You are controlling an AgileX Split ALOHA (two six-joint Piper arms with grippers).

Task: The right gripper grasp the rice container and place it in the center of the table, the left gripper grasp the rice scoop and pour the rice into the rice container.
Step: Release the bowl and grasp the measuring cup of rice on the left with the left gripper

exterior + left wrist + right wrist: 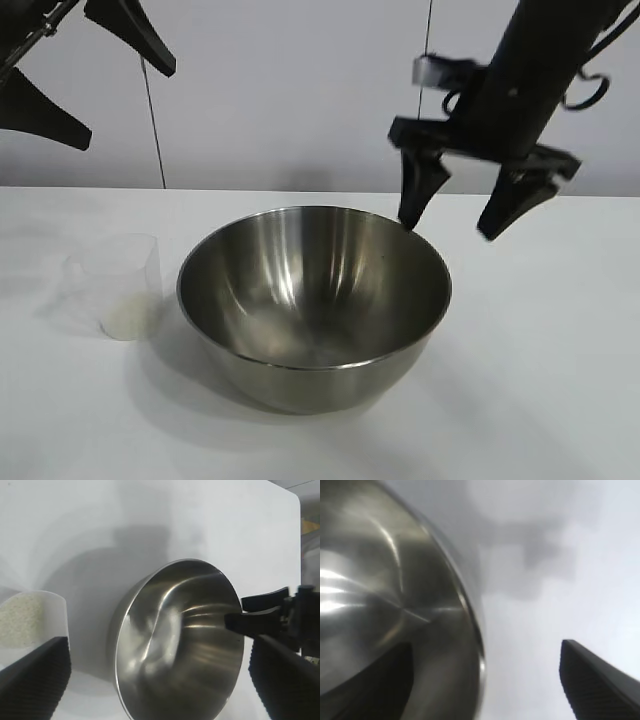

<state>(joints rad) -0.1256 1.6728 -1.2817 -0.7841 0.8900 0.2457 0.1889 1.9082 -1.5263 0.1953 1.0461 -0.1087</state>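
So the rice container (314,300) sits mid-frame on the surface (540,380), rice scoop (125,285) just left of it, apart. Right hand (470,205) hangs wide open and empty over the bowl's upper-right rim, could clip it. Left hand (85,75), upper left, open, has plenty of room beside the bowl.

The right claw (462,212) is matte black and angular, with two tapered, pointed fingers below a flat crossbar and a silvery bracket at its wrist. Black cables loop beside its dark, boxy arm. The left claw (88,90) is black too, with broad wedge-shaped fingers. Up close, the finger pads (35,677) show fine ribbing.
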